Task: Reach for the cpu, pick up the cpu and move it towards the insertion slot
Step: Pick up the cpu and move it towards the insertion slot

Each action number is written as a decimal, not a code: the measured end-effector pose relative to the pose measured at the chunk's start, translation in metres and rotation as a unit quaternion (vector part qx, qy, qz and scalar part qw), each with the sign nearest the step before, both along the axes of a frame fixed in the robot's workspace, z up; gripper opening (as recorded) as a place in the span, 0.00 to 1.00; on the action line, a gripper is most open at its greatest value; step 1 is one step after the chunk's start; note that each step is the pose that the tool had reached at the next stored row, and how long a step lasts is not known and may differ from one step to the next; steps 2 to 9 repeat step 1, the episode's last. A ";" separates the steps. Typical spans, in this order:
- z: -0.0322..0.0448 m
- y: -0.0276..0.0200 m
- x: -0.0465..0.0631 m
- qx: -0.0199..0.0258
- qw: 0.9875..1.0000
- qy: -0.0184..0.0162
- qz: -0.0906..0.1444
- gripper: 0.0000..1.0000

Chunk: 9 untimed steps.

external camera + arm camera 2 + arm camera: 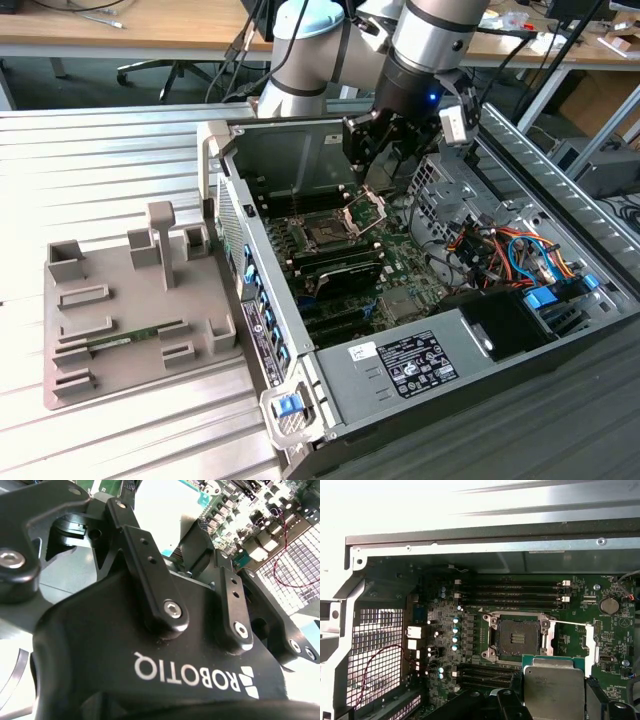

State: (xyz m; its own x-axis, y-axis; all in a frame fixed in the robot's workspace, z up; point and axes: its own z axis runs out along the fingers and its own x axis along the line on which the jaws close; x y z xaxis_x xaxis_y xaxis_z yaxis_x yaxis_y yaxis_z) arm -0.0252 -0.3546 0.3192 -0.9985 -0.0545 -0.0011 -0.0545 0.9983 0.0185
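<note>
My gripper (pixel 385 158) hangs inside the open computer case, above the motherboard. In the first wrist view the cpu (pixel 553 682), a flat silvery square with a green rim, sits between my dark fingers (pixel 512 684), gripped at its two sides. The gripper (pixel 553 700) is shut on it. The insertion slot (pixel 517 637) is a dark square socket in a silvery frame, lying open just beyond the held chip. In the exterior view the insertion slot (pixel 328 234) lies below and toward the exterior view's left of the gripper, its hinged bracket (pixel 366 211) raised. The second wrist view shows the cpu (pixel 167 515) as a bright plate past the finger links.
Long black memory slots (pixel 512 594) run beside the socket. The case walls (pixel 290 150) ring the board, with cables (pixel 500 250) and a power supply (pixel 400 365) at the exterior view's right. A grey plastic tray (pixel 90 385) with a green memory stick (pixel 130 338) lies outside at the left.
</note>
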 end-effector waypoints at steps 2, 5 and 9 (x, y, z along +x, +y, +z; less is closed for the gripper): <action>0.0000 0.0000 0.000 0.000 1.000 0.000 0.000 0.55; 0.0000 0.0000 0.000 0.000 1.000 0.000 0.000 0.55; 0.0000 0.0000 0.000 0.000 1.000 0.000 0.000 0.55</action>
